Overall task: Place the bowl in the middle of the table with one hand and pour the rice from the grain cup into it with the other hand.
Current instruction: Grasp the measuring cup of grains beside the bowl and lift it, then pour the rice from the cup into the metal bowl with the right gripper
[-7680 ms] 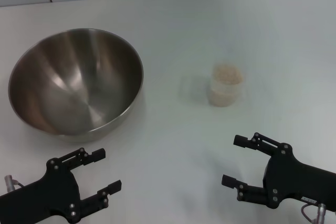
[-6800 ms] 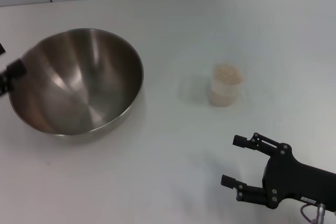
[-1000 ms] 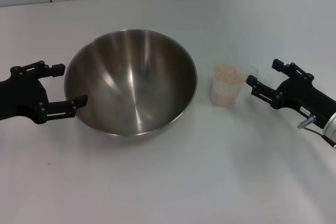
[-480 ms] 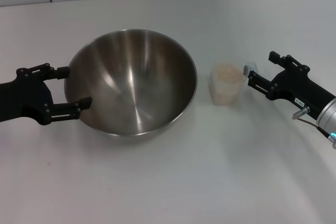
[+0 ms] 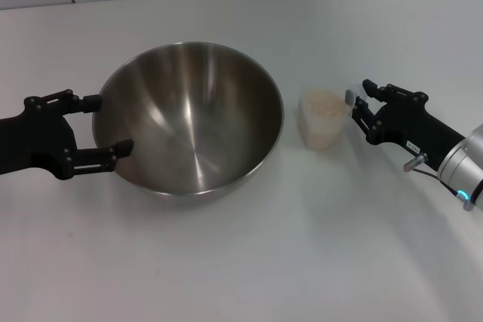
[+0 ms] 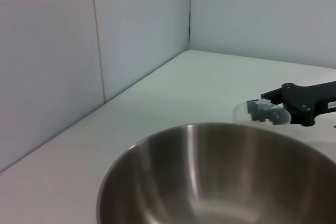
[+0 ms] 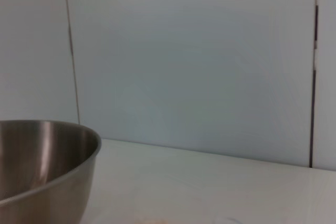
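White and matte, the desk (image 5: 249, 262) ran back to a pale panelled wall (image 7: 189, 61) at its far edge. Near its middle sat the bowl (image 5: 189, 115), upright, its shiny steel inside bare. The left gripper (image 5: 106, 122) lay at the bowl's left side with its fingers spread, one by the rim on the far side and one reaching over the rim on the near side; whether either finger actually touched the metal could not be told. Just right of the bowl, and apart from it, stood the grain cup (image 5: 323, 120), upright on the desk and filled close to its rim with the rice (image 5: 324, 104). The right gripper (image 5: 356, 108) had reached in from the right, its fingers parted and level with the cup's right side, the tips at or just beside the cup's wall. From the left wrist view the cup's translucent rim (image 6: 261, 113) showed beyond the bowl's far edge, with the right gripper's dark fingers (image 6: 294, 95) just behind it.
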